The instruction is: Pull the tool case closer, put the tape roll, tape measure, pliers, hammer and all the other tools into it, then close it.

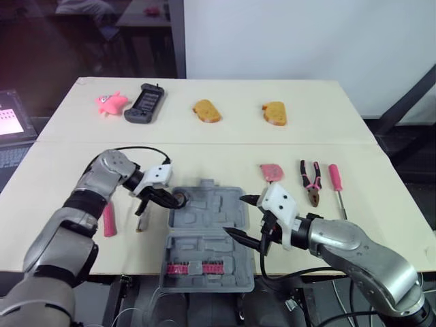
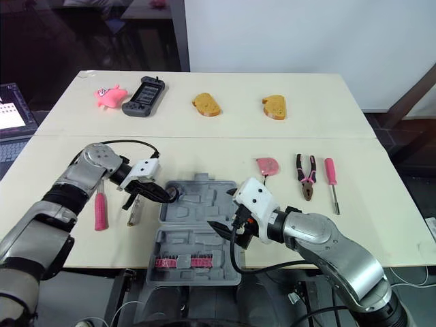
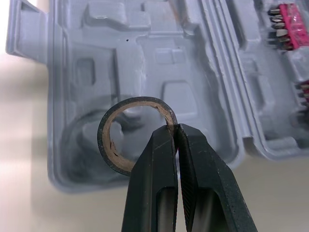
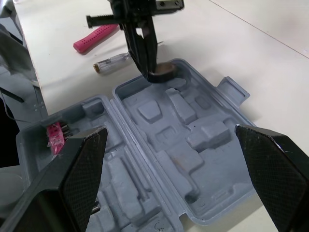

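Observation:
The grey tool case (image 1: 216, 204) lies open at the table's front middle, with pink bit strips in its near half. My left gripper (image 1: 174, 198) is shut on the black tape roll (image 3: 112, 145), holding it just above the case's far left corner. Over the case's right edge, my right gripper (image 1: 236, 215) stands open and holds nothing. To the right of the case lie a pink tape measure (image 1: 271, 172), the pliers (image 1: 311, 182) and a pink screwdriver (image 1: 336, 184). A pink-handled tool (image 1: 109, 218) and a small clear-handled screwdriver (image 1: 143, 221) lie left of the case.
On the far half of the table sit a pink toy (image 1: 110, 103), a black handheld device (image 1: 144, 103) and two bread pieces (image 1: 206, 111) (image 1: 274, 113). A laptop (image 1: 10, 122) stands off the left edge.

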Tool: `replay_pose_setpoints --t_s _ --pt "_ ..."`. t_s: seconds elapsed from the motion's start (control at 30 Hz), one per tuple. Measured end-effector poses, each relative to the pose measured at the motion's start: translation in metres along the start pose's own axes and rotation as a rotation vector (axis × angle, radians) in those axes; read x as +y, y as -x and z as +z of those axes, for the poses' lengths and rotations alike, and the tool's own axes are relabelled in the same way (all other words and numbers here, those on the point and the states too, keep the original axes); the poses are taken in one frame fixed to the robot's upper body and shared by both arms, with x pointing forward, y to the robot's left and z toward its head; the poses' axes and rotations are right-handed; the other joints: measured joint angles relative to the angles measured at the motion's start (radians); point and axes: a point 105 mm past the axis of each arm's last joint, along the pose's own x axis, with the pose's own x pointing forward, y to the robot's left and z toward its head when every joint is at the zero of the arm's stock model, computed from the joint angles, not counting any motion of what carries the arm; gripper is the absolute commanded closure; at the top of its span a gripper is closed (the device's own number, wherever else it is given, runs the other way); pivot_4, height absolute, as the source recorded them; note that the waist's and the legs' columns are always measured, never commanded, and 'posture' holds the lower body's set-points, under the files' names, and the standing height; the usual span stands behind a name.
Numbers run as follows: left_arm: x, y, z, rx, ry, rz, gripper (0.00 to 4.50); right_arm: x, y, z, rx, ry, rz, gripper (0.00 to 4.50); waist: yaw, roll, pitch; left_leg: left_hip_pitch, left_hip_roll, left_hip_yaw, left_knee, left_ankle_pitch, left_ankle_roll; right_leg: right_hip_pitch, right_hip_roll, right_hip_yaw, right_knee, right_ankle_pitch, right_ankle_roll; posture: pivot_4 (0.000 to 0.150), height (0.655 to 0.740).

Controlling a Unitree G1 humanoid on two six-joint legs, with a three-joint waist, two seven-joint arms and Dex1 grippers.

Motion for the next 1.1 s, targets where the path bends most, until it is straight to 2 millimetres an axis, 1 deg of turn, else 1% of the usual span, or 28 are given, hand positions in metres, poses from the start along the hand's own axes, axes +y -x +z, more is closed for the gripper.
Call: replay_pose_setpoints --t_s 0.13,0.3,0.73,0.83,0.93,1.1 --pt "0.004 0.004 -0.004 0.020 -0.005 0.030 4.46 -0.001 0.001 -0.002 0.005 -0.008 -0.010 0.00 -0.006 0.000 0.000 0.000 0.000 0.000 0.000 0.000 0.000 0.000 0.000 0.000 0.000 0.000 0.000 0.150 0.7400" --pt "0.005 0.002 -0.009 0.039 -0.002 0.034 4.46 -0.004 0.004 0.000 -0.003 -0.007 -0.026 0.00 -0.004 0.000 0.000 0.000 0.000 0.000 0.000 0.000 0.000 0.000 0.000 0.000 0.000 0.000 0.000 0.150 0.7400" --pt "0.011 0.003 -0.013 0.061 0.017 0.068 4.46 -0.005 0.006 0.001 -0.008 -0.007 -0.036 0.00 -0.004 0.000 0.000 0.000 0.000 0.000 0.000 0.000 0.000 0.000 0.000 0.000 0.000 0.000 0.000 0.150 0.7400" --pt "0.011 0.004 -0.012 0.054 0.017 0.073 3.44 -0.005 0.006 0.001 -0.008 -0.007 -0.036 0.00 -0.004 0.000 0.000 0.000 0.000 0.000 0.000 0.000 0.000 0.000 0.000 0.000 0.000 0.000 0.000 0.150 0.7400" --pt "0.014 0.003 -0.007 0.037 0.010 0.081 2.07 -0.005 0.006 0.001 -0.009 -0.006 -0.036 0.00 -0.003 0.000 0.000 0.000 0.000 0.000 0.000 0.000 0.000 0.000 0.000 0.000 0.000 0.000 0.000 0.150 0.7400" --pt "0.017 0.009 0.003 0.009 -0.014 0.088 2.07 -0.005 0.006 0.001 -0.009 -0.006 -0.036 0.00 -0.003 0.000 0.000 0.000 0.000 0.000 0.000 0.000 0.000 0.000 0.000 0.000 0.000 0.000 0.000 0.150 0.7400"
